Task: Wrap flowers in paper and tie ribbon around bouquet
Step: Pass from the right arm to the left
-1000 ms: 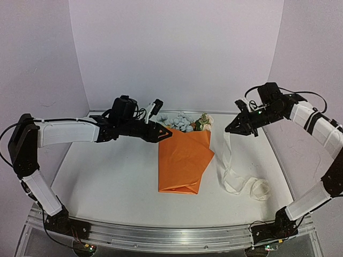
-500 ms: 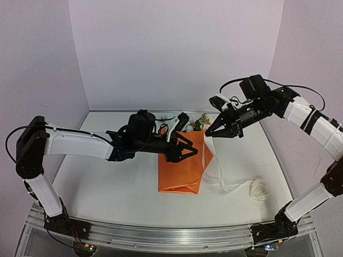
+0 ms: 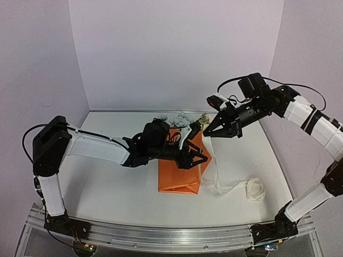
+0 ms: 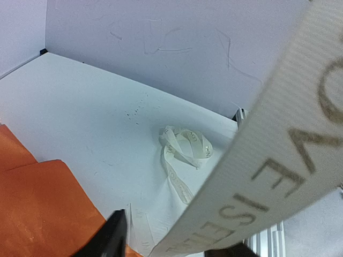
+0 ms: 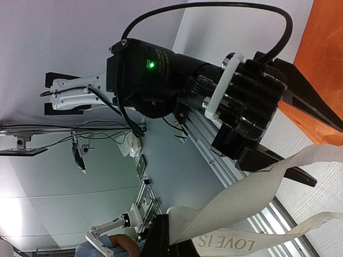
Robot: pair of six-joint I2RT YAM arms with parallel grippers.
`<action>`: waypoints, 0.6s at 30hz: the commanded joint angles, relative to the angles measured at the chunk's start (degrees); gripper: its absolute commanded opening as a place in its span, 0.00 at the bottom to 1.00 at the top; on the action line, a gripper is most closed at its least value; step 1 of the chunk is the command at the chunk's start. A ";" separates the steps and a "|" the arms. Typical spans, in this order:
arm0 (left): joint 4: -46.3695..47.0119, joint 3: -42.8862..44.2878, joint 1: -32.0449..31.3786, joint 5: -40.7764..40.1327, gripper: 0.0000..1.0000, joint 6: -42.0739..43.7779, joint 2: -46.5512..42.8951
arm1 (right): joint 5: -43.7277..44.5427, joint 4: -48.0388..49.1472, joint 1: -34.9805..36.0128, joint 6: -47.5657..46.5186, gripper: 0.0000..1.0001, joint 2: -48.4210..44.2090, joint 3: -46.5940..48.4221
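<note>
Orange paper (image 3: 179, 174) lies folded on the white table (image 3: 107, 182), both claws over its far half.
The flowers (image 3: 179, 119) poke out of the paper's far end; the left claw (image 3: 201, 159) hovers over the paper's upper right part, fingers spread apart; just right of the paper's far corner the right claw (image 3: 208, 134) is pinching the cream ribbon (image 3: 256, 188); the ribbon drops along the paper's right edge and trails to a loose coil right of its near end.
</note>
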 commanded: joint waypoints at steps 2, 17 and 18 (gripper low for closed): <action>3.30 4.79 -0.43 -4.45 0.23 -2.77 1.81 | 0.32 0.20 0.14 0.00 0.00 -2.17 0.83; -13.72 -8.00 -0.43 -49.40 0.00 -1.59 -29.48 | 23.83 -7.25 0.06 -4.76 0.62 -6.63 -11.79; -15.84 -8.60 -0.39 -52.71 0.00 -1.54 -30.54 | 27.35 -9.17 0.06 -5.13 0.66 -6.93 -12.87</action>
